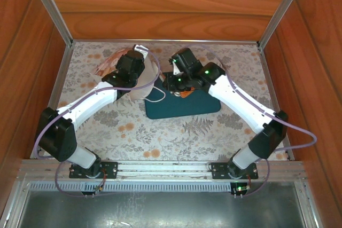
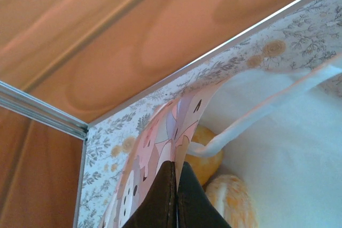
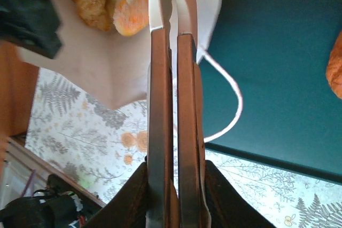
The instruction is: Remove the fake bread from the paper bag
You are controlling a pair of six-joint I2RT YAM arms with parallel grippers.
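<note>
While both arms reach out from the near edge of the flowered tabletop (image 1: 160, 132), one pastry (image 1: 184, 94) already lies on the teal tray (image 1: 206, 105) just ahead of them. Just past the tray's far left corner sits the bag (image 3: 96, 62), its mouth held by the left arm only. The right tool (image 3: 172, 36) holds a pair of tongs, almost closed, over the bag's opening, with a loop handle (image 3: 233, 97) hanging loose over the tray beside it. The left tool (image 2: 176, 172) is clamped tight on the pink-printed rim. More bread (image 2: 206, 158) lies inside the bag, at least two golden pieces close together. Farther back rises the wooden wall (image 1: 160, 25). The risk, on this reading: with the right tool's tongs free to lift bread out, only the left tool holds the rim. Any pull could tear the thin paper or slip a grip. The bag might then sag or tip and spill its pieces onto the tabletop rather than the tray.
</note>
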